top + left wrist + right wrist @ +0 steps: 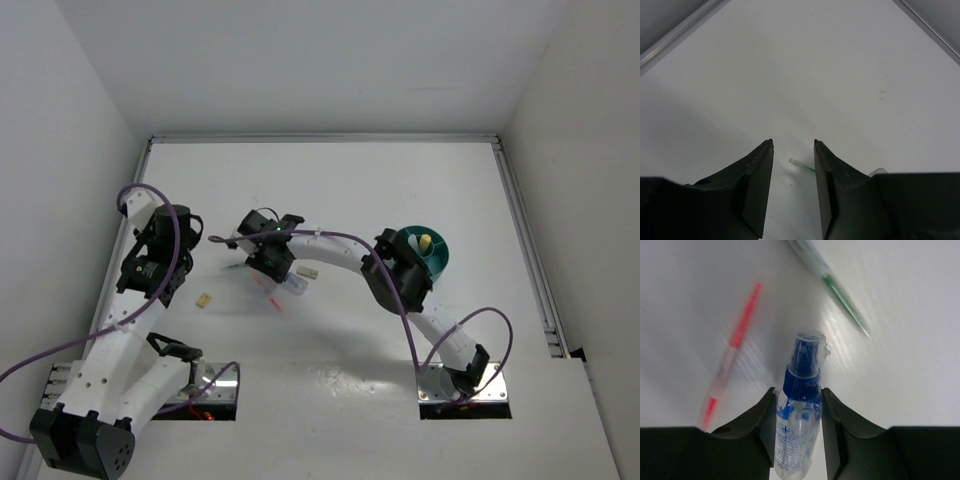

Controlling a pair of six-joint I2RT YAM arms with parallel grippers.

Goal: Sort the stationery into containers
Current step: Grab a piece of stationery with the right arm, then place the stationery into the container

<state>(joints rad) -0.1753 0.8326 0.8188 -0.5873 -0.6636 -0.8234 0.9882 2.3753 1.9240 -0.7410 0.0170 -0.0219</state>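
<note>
My right gripper (797, 390) is shut on a clear tube with a blue cap (802, 360), which stands out past the fingertips. A thin red pen (735, 340) lies to its left and a thin green pen (842, 297) to its upper right, both blurred. From above, the right gripper (275, 262) is at mid-table, far left of the round teal tub (440, 262), which holds a yellow marker (425, 242). My left gripper (793, 142) is open over bare table, and the green pen's tip (801, 165) shows between its fingers.
A tiny yellow piece (204, 300) lies on the table near the left arm. A small pale block (307, 271) sits just right of the right gripper. White walls and a metal rail (525, 240) bound the table.
</note>
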